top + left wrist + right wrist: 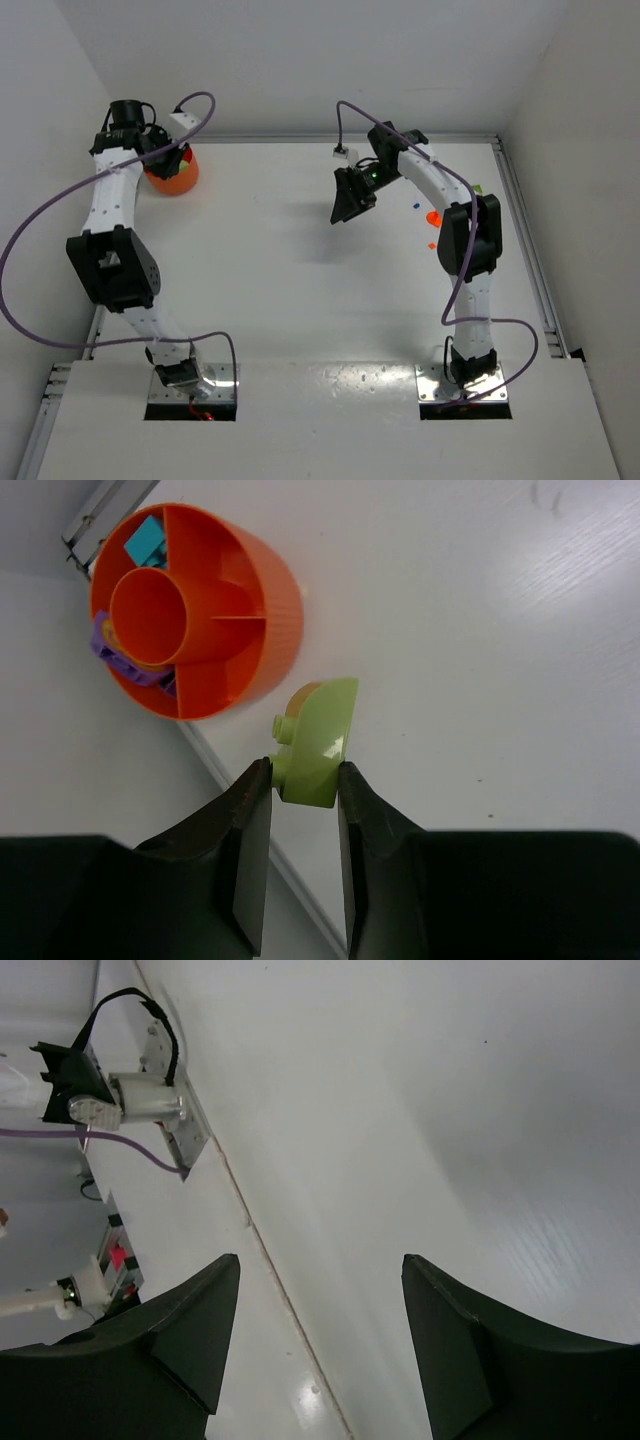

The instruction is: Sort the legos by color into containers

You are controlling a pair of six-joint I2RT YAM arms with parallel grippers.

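My left gripper [305,775] is shut on a yellow-green lego [318,740], held above the table just beside the orange bowl [262,610]. The bowl has divided compartments; a teal brick [147,542] and purple bricks [122,658] lie in them. In the top view the bowl [176,176] sits at the far left corner under the left gripper [160,152]. My right gripper [347,207] hangs over the table's middle, open, with nothing between its fingers [320,1270]. Loose legos lie to the right of it: a blue one [413,207], a red one [433,217], an orange one [432,245] and a green one [478,188].
White walls close in the table on the left, back and right. A metal rail [530,250] runs along the right edge. The left arm's base [130,1100] and purple cable show in the right wrist view.
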